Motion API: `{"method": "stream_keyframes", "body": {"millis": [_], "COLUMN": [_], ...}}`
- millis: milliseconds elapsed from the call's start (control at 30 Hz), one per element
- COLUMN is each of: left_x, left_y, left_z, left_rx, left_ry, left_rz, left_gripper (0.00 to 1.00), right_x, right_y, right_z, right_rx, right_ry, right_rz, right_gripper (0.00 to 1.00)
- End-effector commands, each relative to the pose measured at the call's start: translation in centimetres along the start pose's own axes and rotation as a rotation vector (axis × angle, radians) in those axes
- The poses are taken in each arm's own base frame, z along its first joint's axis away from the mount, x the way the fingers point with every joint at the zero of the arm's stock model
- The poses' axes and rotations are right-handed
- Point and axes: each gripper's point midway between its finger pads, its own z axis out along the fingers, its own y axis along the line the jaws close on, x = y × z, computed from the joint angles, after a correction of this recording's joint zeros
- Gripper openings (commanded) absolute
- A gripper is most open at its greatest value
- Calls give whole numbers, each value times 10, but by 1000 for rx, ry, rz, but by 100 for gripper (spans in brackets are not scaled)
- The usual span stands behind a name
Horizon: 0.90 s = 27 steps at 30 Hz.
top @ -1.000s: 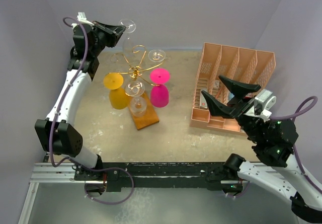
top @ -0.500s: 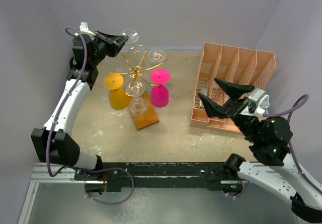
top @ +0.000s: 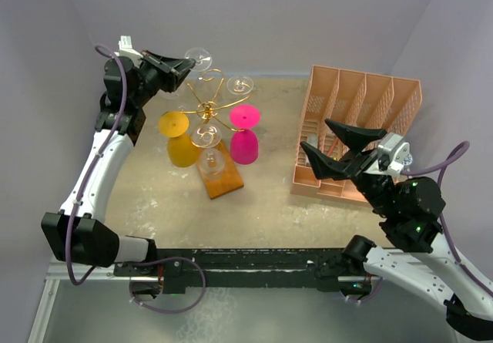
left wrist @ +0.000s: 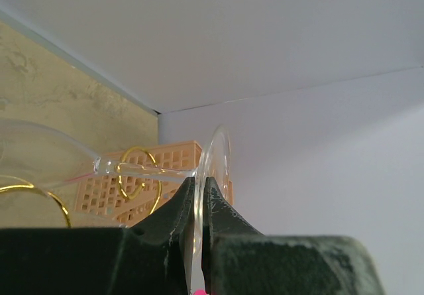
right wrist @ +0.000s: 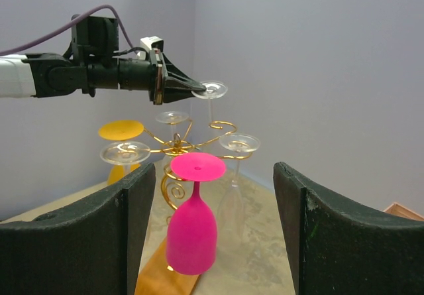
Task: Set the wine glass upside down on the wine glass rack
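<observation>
Left gripper [top: 187, 62]: jaws clamped on the foot of the clear wine glass [top: 199, 53], held inverted at far left. Over the last second it has shifted toward the wine glass rack [top: 206, 112], and its stem now sits beside one of the curls, so seating looks close. Right gripper [top: 316, 135]: jaws wide apart, empty, near right.

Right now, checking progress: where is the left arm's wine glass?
Top view, far left: its foot pinched in the left gripper, the wine glass is held inverted at the gold rack's back edge.

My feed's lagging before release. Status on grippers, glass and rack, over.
Left gripper shut on wine glass foot, glass inverted. Stem looks threaded in a wine glass rack curl. Right gripper open, empty. Pink glass hangs apart.
</observation>
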Motion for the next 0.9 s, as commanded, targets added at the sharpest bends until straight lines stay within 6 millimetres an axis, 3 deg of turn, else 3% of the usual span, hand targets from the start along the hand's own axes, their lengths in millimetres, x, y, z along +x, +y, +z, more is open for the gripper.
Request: {"method": "stream_keyframes", "body": {"millis": [0,333,567,867], "left_x": [-5,7,13,46], "left_y": [-17,-9,-19,-17], "left_z": [-15,-20,-25,-18], "left_rx": [24,40,67,53], "left_ry": [-23,18,33,81], "left_rz": [73,61,69,75], "left_gripper": [0,0,0,0], "right_x": [-16,-12,-11,-10], "right_y": [-1,-1,-2,-4], "right_z": [3,2,1,-3], "right_rx": [6,8,16,27], "right_ry": [-60,-41,-36,-37], "right_rz": [22,28,30,36], "right_gripper": [74,74,74,74]}}
